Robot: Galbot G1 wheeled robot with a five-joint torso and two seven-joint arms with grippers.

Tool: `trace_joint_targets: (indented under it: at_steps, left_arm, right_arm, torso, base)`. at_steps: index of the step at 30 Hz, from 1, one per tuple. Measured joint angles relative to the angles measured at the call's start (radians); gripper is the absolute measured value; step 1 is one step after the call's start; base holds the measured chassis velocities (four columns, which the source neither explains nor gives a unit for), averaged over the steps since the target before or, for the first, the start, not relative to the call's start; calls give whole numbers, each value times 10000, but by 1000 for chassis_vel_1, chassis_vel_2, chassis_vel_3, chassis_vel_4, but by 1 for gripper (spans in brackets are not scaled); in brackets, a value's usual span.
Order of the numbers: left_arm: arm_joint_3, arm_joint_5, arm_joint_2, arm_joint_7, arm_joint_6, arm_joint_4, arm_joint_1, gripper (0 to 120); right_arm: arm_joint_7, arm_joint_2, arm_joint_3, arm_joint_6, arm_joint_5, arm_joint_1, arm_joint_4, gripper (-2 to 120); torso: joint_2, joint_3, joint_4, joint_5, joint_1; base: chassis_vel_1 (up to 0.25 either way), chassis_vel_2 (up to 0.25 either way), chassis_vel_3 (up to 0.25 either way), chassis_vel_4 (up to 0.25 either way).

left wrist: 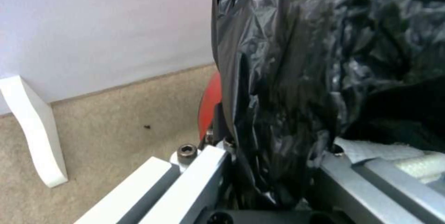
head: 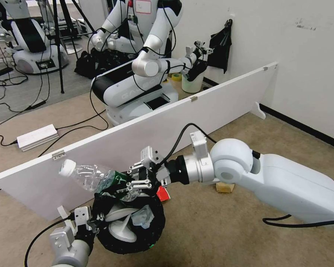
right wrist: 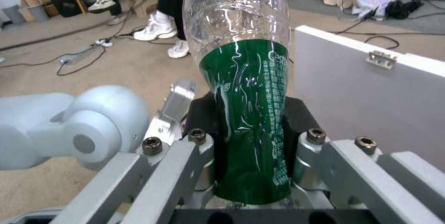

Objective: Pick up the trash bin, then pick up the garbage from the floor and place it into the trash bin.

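In the head view the trash bin (head: 157,222), red-bodied with a crinkly black liner, hangs low at the front left. My left gripper (head: 94,223) is shut on its rim. In the left wrist view its fingers (left wrist: 204,172) pinch the black bag (left wrist: 301,78) and the red wall (left wrist: 208,106). White slippers (head: 118,222) and a light blue cloth (head: 143,217) lie inside. Just above the bin's far rim my right gripper (head: 137,181) is shut on a clear bottle (head: 87,175) with a green label (right wrist: 250,119). The bottle lies level, with its white cap pointing left.
A long white board (head: 196,118) stands on the carpet right behind the bin, its foot (left wrist: 32,130) close by. Beyond it are another robot (head: 137,55) and a white bin (head: 192,82). A tan block (head: 225,187) lies under my right arm. Cables and a power box (head: 37,137) lie far left.
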Motion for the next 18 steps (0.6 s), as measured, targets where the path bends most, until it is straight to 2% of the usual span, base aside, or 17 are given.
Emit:
trace_joint_targets:
  at_steps: [7, 10, 18]
  left_arm:
    - [-126, -326, 94, -316, 118, 53, -274, 0]
    - [-157, -569, 157, -638, 209, 107, -444, 0]
    - [-221, -737, 168, -837, 261, 185, -552, 0]
  right_arm:
    - [-34, -61, -21, -6, -173, -218, -187, 19]
    - [-47, -89, -24, -8, -246, -336, -255, 19]
    - [-98, -83, -81, -9, -325, -395, -380, 19]
  torso:
    - [0, 0, -3, 1, 0]
    - [0, 0, -1, 2, 0]
    - [0, 0, 0, 1, 0]
  base:
    - [0, 0, 0, 0]
    - [0, 0, 0, 0]
    - [0, 0, 0, 0]
